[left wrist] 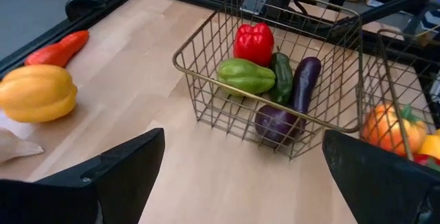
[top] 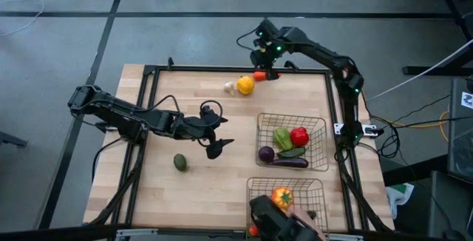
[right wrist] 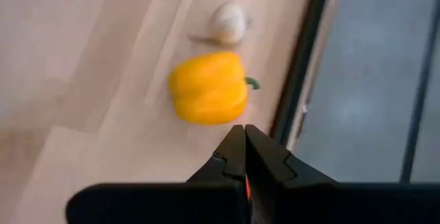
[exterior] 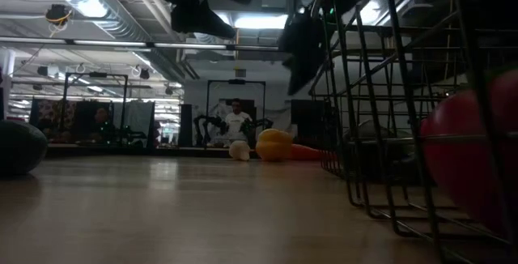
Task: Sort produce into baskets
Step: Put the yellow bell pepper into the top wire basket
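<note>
High view: the left gripper (top: 219,139) is held spread and empty over the bare wood between the avocado (top: 179,162) and the upper basket (top: 319,126), which is filled with a red pepper (top: 299,136), green pepper (top: 282,137) and eggplant (top: 289,163). The right gripper (top: 260,62), fingers pressed together, is poised just beyond the yellow pepper (top: 245,85) and garlic (top: 230,88).

Bare wood ahead of the left gripper, basket wall beyond

The left gripper (left wrist: 240,176), fingers spread wide, has bare table (left wrist: 206,176) between them; straight ahead the wire basket (left wrist: 206,80) blocks the way, with a yellow pepper (left wrist: 38,93) off to one side and an orange pepper (left wrist: 58,49) off to the other.
</note>
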### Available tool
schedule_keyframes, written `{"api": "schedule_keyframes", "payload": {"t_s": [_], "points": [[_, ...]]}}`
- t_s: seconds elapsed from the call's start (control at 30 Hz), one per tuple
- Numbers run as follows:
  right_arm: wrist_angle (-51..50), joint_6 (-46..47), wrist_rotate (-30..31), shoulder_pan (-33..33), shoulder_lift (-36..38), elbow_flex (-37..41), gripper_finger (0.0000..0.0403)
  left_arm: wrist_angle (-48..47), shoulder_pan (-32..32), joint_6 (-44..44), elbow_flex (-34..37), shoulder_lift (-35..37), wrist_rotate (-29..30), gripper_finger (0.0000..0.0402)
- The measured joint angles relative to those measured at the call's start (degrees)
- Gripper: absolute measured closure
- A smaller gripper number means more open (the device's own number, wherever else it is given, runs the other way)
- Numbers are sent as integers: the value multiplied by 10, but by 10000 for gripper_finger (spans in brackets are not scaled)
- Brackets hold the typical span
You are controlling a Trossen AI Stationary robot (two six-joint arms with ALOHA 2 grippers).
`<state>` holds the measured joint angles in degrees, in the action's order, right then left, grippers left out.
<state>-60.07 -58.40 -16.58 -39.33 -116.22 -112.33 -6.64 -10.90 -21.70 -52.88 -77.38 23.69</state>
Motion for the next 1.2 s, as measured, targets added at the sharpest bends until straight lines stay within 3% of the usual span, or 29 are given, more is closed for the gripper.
{"api": "schedule_keyframes", "payload": {"t_s": [0.2, 0.53, 0.7, 0.87, 1.0, 1.2], "points": [[-32, 86, 1, 9, 81, 0, 395, 24, 15, -38, 0, 0, 2, 9], [-193, 105, -6, 78, 207, 0, 400, 143, 67, -28, 0, 0, 0, 9], [-218, 132, -32, 103, 266, 0, 401, 203, 119, -67, 0, 0, -15, 9], [-223, 142, -49, 110, 310, 0, 402, 206, 188, -102, 0, 0, -48, 9], [-228, 171, -73, 110, 336, 0, 402, 207, 238, -93, 0, -6, -98, 9], [-231, 182, -120, 110, 361, 0, 402, 206, 293, -80, 0, -35, -110, 9]]}}
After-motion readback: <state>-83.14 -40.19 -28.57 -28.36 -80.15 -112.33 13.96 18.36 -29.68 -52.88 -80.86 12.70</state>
